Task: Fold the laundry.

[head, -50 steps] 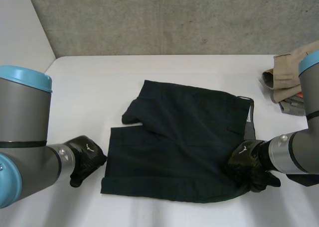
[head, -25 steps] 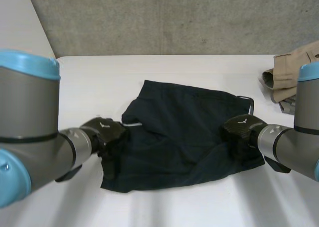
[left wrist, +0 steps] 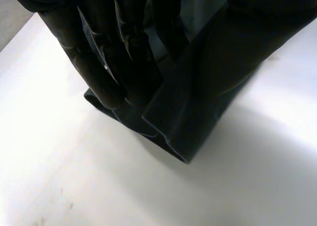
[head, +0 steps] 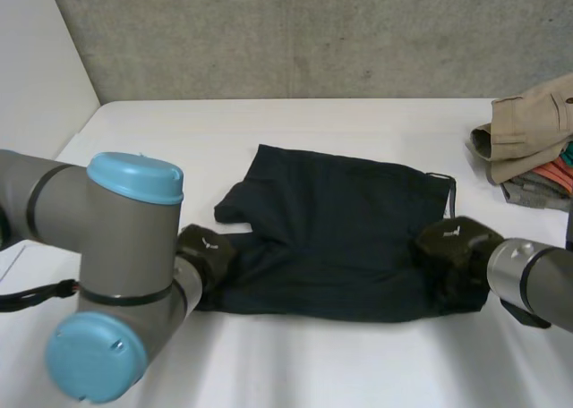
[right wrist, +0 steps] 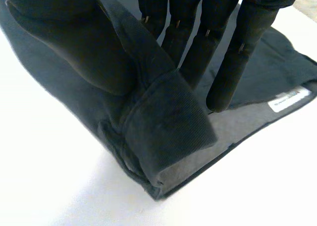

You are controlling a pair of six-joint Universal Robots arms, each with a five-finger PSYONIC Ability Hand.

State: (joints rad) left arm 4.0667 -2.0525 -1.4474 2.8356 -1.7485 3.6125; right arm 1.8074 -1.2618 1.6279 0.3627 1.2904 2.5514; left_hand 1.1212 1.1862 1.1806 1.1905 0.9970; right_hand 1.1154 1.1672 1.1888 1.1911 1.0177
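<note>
Dark shorts [head: 340, 238] lie in the middle of the white table [head: 170, 148], with their near edge raised and drawn back over the rest. My left hand [head: 208, 249] is at the shorts' near left corner. In the left wrist view its fingers [left wrist: 106, 52] are closed on a doubled fold of the dark cloth [left wrist: 208, 87]. My right hand [head: 452, 241] holds the near right corner. In the right wrist view the waistband [right wrist: 168, 132] is pinched between thumb and fingers [right wrist: 223, 52], and a white label [right wrist: 287, 98] shows on the cloth beyond.
A pile of folded tan, grey and orange clothes [head: 524, 140] sits at the table's far right edge. A concrete wall stands behind the table. My left arm's elbow [head: 125, 274] looms over the near left of the table.
My left hand moved in from the bare table and took hold of the near left corner. Both hands have carried the shorts' near edge away from me, so the shorts look shorter.
</note>
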